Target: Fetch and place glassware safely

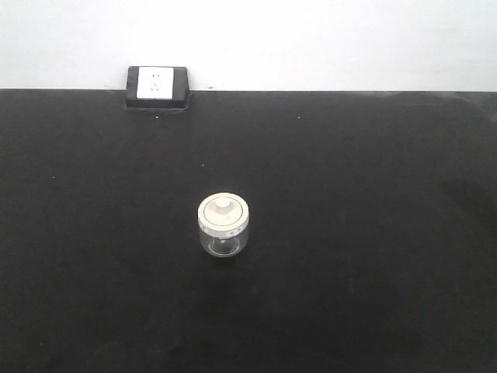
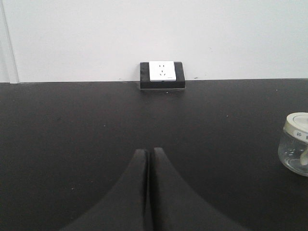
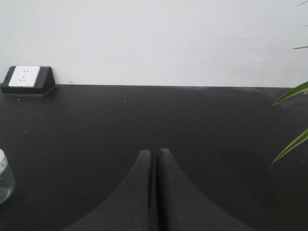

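The lidded glass jar (image 1: 224,226) stands upright mid-worktop (image 1: 373,233), both the left gripper (image 2: 149,156) and right gripper (image 3: 156,156) closed, empty, well apart from it: fits either awaiting fetching or already placed.

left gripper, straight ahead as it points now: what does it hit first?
Likely nothing on the table: the shut left gripper points at the wall socket box at the far edge, probably first contact. The lidded glass jar sits well right of that line.

Only the grippers are seen of the robot. The left matte black two-fingered gripper (image 2: 149,156) is formed of two broad fingers curving up to narrow tips. The right matte black two-fingered gripper (image 3: 155,156) is shaped alike. No cables, screws or markings are shown.
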### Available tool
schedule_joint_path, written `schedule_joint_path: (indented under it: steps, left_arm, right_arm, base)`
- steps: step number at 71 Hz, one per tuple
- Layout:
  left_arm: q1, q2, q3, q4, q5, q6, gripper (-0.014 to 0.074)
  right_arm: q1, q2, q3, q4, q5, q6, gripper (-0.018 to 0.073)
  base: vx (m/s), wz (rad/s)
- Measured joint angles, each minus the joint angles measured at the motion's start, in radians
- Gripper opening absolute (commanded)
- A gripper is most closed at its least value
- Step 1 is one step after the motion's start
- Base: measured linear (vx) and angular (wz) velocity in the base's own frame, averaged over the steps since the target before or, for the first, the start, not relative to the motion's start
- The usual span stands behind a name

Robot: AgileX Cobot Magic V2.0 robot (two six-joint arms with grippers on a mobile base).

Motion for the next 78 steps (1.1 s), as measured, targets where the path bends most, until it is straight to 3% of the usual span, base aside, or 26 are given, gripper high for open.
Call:
schedule_joint_path:
  steps: [11,27,41,60,78]
  left_arm:
    - [0.0,0.0,0.0,0.0,0.0,0.0,-0.0007]
    - [0.0,0.0,0.0,0.0,0.0,0.0,-0.0007]
    - [0.0,0.0,0.0,0.0,0.0,0.0,-0.0007]
    - [0.0,0.0,0.0,0.0,0.0,0.0,-0.0007]
    - [0.0,0.0,0.0,0.0,0.0,-0.001,-0.0007]
  right_arm:
    - [0.0,-0.006,0.0,0.038,0.009,-0.014,-0.0008]
    - [-0.01,-0.006,0.049,0.233,0.064,-0.2,-0.0008]
    - [-0.115,-0.009,0.172,0.388,0.036,-0.281,-0.0008]
    - [-0.161,-0.165,0.338,0.397,-0.094,-0.29,-0.0008]
    - [-0.163,-0.356,0.367,0.398,-0.072,-0.293,-0.0008]
  base:
    - [0.0,0.0]
    - [0.0,0.0]
    - [0.0,0.0]
    - [0.0,0.0]
    - [0.0,0.0]
